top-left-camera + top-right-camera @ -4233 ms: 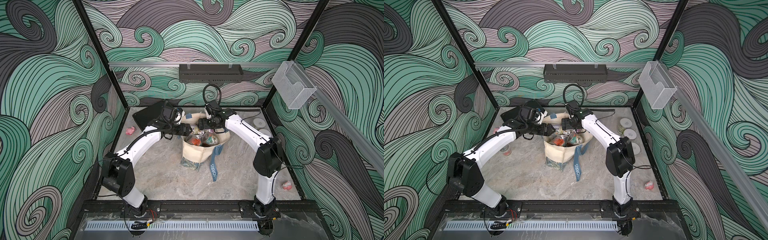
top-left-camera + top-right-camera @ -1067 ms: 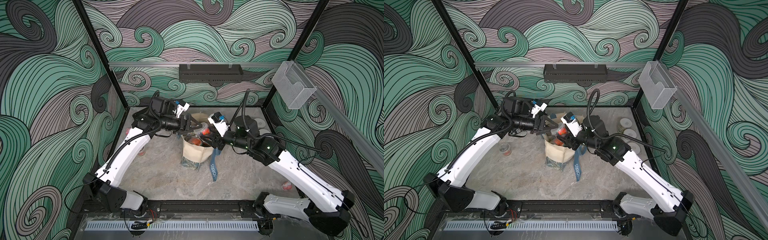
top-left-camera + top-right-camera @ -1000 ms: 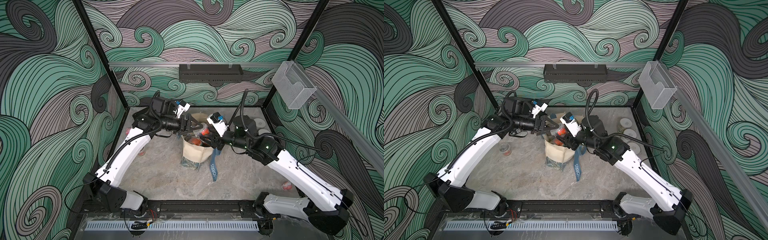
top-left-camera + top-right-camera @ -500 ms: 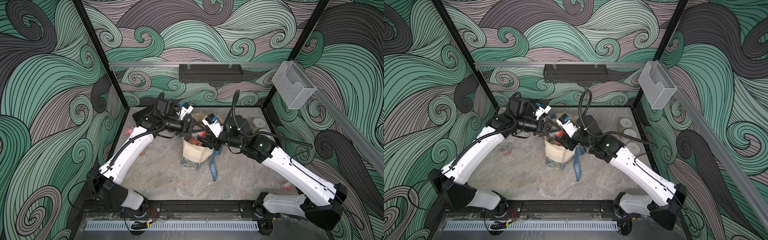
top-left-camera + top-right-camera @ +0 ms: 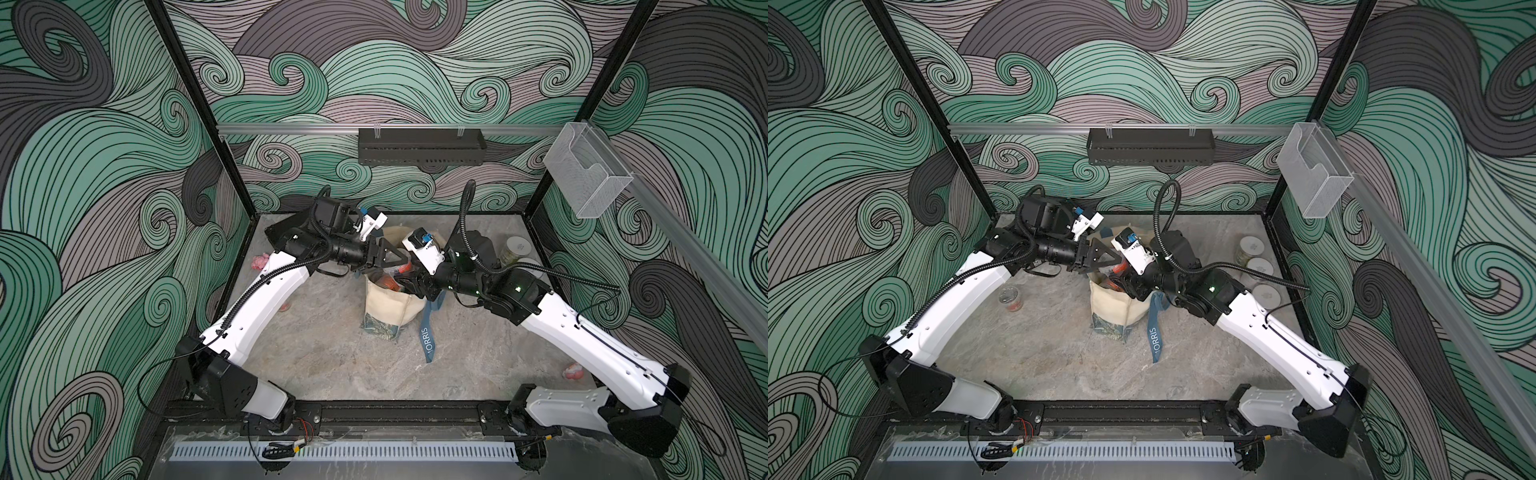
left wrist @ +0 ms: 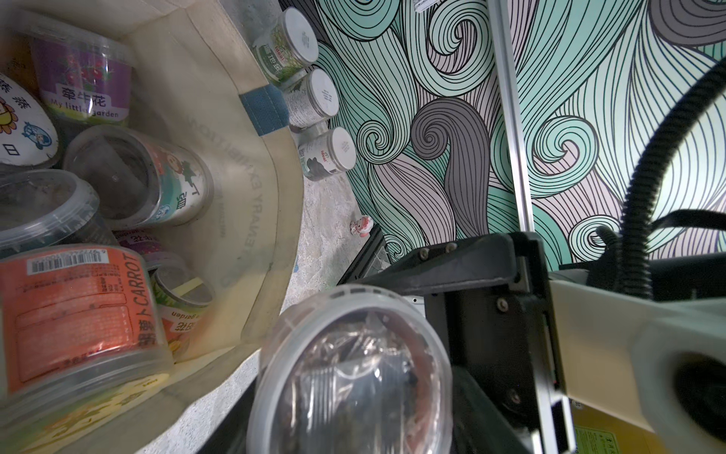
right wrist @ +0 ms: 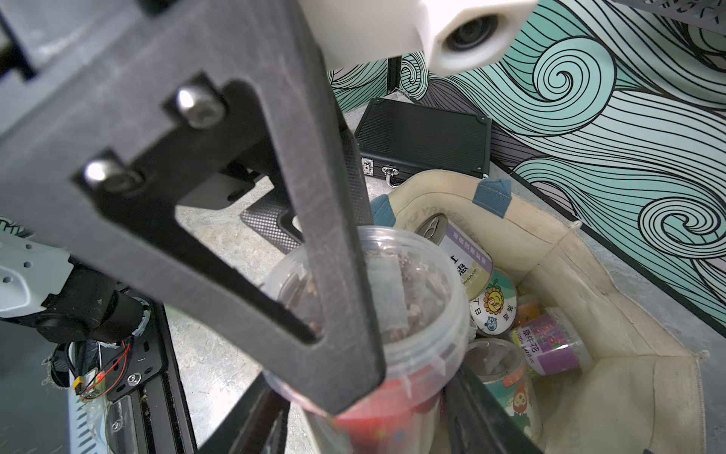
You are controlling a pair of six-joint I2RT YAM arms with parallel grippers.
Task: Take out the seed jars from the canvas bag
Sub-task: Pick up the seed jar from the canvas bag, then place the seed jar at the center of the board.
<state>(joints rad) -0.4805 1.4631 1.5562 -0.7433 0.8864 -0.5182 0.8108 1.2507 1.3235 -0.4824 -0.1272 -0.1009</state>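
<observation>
The cream canvas bag [image 5: 388, 307] [image 5: 1113, 303] stands upright mid-table. Both arms meet over its mouth. A clear-lidded seed jar [image 7: 424, 306] [image 6: 353, 373] with a red label hangs there. My right gripper [image 7: 365, 424] [image 5: 415, 282] is opening around its lower body. My left gripper [image 5: 399, 262] [image 5: 1119, 261] is shut on its upper part, one of its fingers [image 7: 334, 275] lying across the jar's side. Several more seed jars lie inside the bag, among them an orange carrot-labelled one [image 6: 78, 314] and a purple-labelled one [image 7: 550, 346].
Three white-lidded jars [image 5: 517, 247] [image 6: 302, 35] stand by the right wall, and one small jar [image 5: 1010, 299] stands on the left. A black hard case [image 7: 424, 145] lies at the back left. Pink lumps [image 5: 259, 262] [image 5: 575, 370] and a blue strap [image 5: 428, 332] lie on the table.
The right arm rose with the jar over the bag's mouth. The left gripper came in to meet it and its jaws narrowed around the jar.
</observation>
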